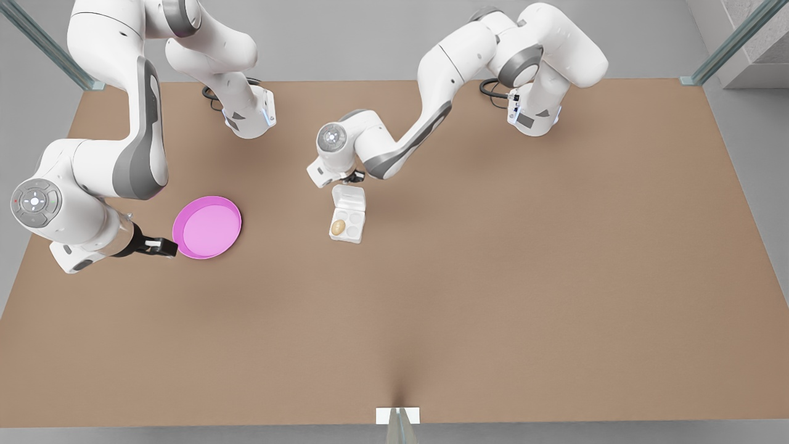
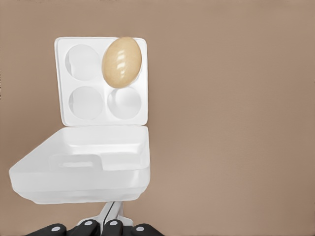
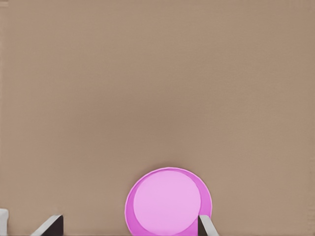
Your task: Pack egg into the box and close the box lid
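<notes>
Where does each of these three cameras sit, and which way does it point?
Front view: high above the table, looking down; both arms show, plus the box and plate.
Left wrist view: on the left arm, looking across the open lid to the egg; the left gripper shows.
Right wrist view: on the right arm, facing the plate; the open right gripper shows.
Shared: the front and left wrist views both show the egg in the box.
</notes>
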Motion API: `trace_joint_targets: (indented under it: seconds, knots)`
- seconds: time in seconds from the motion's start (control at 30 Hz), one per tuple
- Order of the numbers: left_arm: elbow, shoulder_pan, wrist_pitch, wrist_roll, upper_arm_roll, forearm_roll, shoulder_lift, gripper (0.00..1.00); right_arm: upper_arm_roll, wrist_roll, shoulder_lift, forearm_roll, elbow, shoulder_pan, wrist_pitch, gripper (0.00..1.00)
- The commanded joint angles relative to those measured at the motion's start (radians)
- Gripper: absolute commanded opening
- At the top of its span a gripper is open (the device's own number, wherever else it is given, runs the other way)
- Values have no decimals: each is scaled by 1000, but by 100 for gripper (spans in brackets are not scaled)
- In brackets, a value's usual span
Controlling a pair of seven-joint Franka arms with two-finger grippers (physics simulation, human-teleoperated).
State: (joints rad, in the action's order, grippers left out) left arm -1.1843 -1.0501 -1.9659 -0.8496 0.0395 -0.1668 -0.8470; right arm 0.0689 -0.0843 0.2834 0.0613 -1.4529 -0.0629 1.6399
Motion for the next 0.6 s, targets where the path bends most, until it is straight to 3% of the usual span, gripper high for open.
trace_joint_targets:
  seconds: [0.0,0.57]
  knots:
    - [17,4,-13,-391,-1,1,-4,21,0,80,-1,0,0,0,-11,100]
    - [54,93,-44,-302,-24,13,-32,21,-1,75,0,0,2,-2,-6,100]
